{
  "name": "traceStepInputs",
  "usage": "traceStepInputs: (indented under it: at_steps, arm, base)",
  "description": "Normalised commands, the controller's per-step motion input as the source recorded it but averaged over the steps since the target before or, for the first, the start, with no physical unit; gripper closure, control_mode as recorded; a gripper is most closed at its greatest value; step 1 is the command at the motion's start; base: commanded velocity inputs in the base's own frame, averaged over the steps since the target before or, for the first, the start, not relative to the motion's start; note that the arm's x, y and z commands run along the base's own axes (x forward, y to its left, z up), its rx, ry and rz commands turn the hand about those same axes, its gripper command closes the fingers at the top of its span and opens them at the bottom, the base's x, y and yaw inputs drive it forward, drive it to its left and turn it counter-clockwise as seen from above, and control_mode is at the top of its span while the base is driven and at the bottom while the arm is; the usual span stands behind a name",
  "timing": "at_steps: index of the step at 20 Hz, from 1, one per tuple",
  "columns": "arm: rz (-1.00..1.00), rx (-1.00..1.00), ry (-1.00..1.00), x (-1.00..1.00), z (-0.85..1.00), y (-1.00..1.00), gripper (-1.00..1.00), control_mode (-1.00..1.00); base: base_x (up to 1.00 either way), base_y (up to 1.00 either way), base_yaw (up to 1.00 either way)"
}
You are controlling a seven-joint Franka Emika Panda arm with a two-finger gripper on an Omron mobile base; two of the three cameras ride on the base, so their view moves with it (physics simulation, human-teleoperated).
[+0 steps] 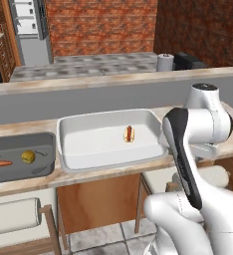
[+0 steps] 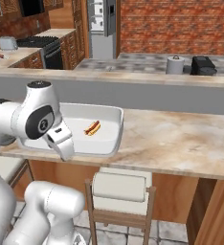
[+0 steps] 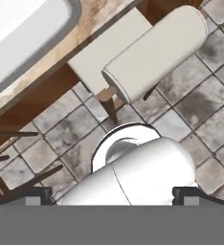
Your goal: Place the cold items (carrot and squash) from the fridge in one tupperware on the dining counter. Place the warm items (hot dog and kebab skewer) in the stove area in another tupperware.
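Hot dog's in, kebab skewer's next

The small hot dog in a bun [image 1: 129,134] is lying inside the white rectangular plastic tupperware [image 1: 88,158]; the two-finger gripper [image 3: 112,196], spread apart and holding nothing, is pointing floorward, probably needing the stove area.

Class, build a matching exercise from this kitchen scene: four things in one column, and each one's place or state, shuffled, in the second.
Things:
1. hot dog
2. carrot
3. paper towel roll
4. gripper

Places or states:
A. on the far counter, beside a black appliance
B. open, holding nothing
C. in the white tupperware
D. in the grey tupperware, beside the yellow squash

Pairs: 1-C, 2-D, 3-A, 4-B
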Motion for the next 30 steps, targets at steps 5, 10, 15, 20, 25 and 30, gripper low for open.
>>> traceStepInputs:
  at_steps: [5, 10, 15, 20, 25, 30]
  arm:
    - [0.0, 0.07, -0.06, -0.39, -0.45, 0.0, -1.0, -1.0]
    - [0.0, 0.07, -0.17, -0.71, -0.4, -0.05, -1.0, -1.0]
    - [0.0, 0.0, 0.0, 0.0, 0.0, 0.0, -1.0, 1.0]
    - [0.0, 0.0, 0.0, 0.0, 0.0, 0.0, -1.0, 1.0]
    - [0.0, 0.0, 0.0, 0.0, 0.0, 0.0, -1.0, 1.0]
    - [0.0, 0.0, 0.0, 0.0, 0.0, 0.0, -1.0, 1.0]
  base:
    - [0.0, 0.0, 0.0]
    - [0.0, 0.0, 0.0]
    - [-0.71, -0.43, -0.03]
    - [-0.1, -0.91, -0.04]
    - [0.1, -1.0, 0.0]
    - [0.26, -1.0, 0.0]
